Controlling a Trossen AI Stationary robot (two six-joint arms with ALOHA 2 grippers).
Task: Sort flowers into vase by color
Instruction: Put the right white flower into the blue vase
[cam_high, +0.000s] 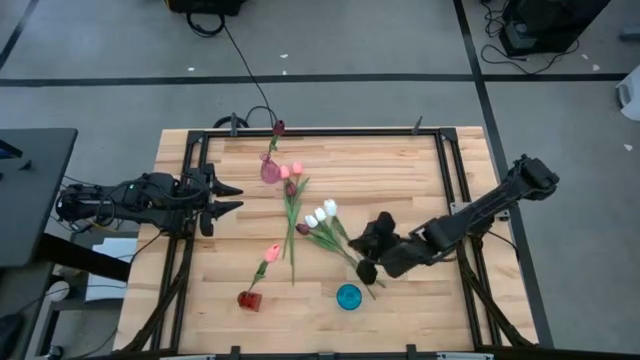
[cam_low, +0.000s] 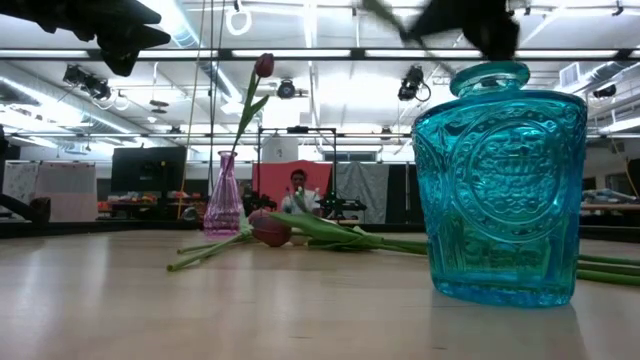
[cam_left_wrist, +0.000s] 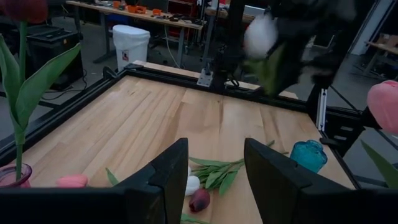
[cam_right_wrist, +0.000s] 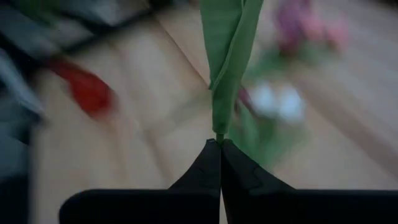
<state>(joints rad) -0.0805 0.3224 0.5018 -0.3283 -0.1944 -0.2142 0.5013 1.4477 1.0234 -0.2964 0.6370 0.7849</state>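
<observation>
- So far, judging by how things lie, only the first part of the sorting is done: the pink glass vase (cam_high: 270, 169) near the far edge of the wooden bench (cam_high: 400, 170) holds one dark maroon tulip (cam_high: 278, 127), upright in the low view.
- The small red vase (cam_high: 249, 299) near the front edge has a pink tulip (cam_high: 272, 251) at it, its bud lying out over the bench; whether the stem sits inside I cannot tell.
- The squat turquoise glass vase (cam_high: 348, 296) at the front looks empty in the high and low views.
- Still loose in the middle of the bench lie a cluster of pink tulips (cam_high: 291, 171), two maroon tulips (cam_high: 302, 229) and a few white tulips (cam_high: 322, 213).
- The right tool (cam_right_wrist: 219, 144) is pinched together on a thin green stem and leaf (cam_right_wrist: 227, 56), just beside the turquoise vase; the left wrist view suggests a white bud on it, though blurred.
- The left tool (cam_high: 232, 197) waits at the left side of the bench, fingers apart, holding nothing.
- Most flowers are therefore left to place.
</observation>
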